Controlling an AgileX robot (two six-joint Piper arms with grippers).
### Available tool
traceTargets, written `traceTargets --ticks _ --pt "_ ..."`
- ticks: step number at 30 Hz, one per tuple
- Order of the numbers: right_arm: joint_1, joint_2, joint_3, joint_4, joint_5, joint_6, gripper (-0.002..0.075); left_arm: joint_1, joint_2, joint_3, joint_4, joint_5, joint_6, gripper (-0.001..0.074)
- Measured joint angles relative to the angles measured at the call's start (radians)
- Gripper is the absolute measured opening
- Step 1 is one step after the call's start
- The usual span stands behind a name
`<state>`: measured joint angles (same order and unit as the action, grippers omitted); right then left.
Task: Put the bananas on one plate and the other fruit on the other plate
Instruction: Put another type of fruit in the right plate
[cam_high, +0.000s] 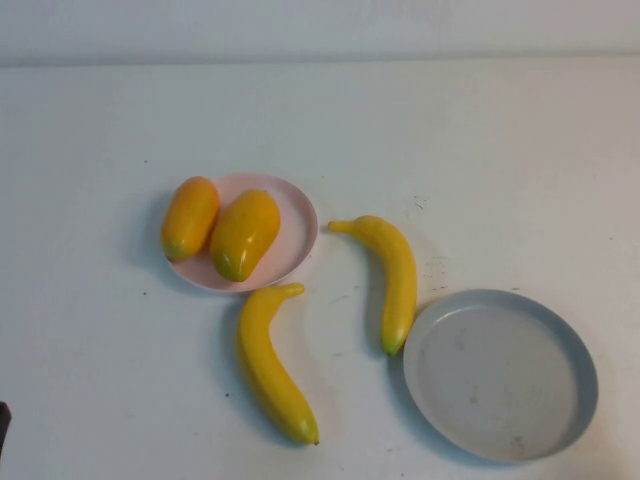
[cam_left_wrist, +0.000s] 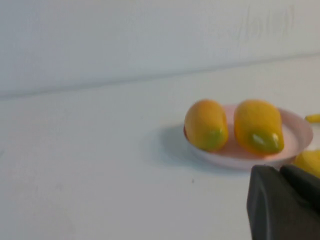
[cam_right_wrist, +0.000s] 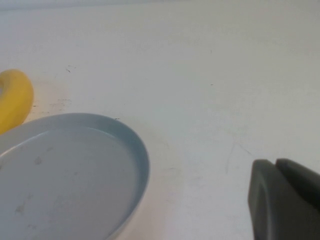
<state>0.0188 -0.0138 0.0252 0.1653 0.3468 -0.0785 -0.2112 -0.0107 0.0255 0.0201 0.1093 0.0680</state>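
The jaws of both grippers are shut on nothing, though only a dark corner of the left gripper (cam_left_wrist: 285, 202) shows in its own wrist view, low over the counter (cam_high: 480, 150) near the pink plate (cam_high: 296, 215), and only a dark corner of the right gripper (cam_right_wrist: 285, 197) shows in its wrist view, beside the grey plate (cam_high: 580, 400). Both mango-like fruits (cam_high: 244, 234) lie on the pink plate, side by side, the left one (cam_high: 189, 217) overhanging its rim. Two bananas lie on the counter: one (cam_high: 270, 365) just below the pink plate, the other (cam_high: 392, 275) between the plates, its lower end at the grey plate's rim.
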Motion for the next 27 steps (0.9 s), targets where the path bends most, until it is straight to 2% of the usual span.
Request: traceTargets --ticks 10,27 --pt "0.000 0.000 0.000 0.000 0.000 0.000 -0.0017 0.039 0.000 0.000 0.029 0.264 -0.043 0.0002" --pt "0.000 0.000 0.000 0.000 0.000 0.000 -0.0017 0.039 0.000 0.000 0.035 0.268 -0.043 0.0002"
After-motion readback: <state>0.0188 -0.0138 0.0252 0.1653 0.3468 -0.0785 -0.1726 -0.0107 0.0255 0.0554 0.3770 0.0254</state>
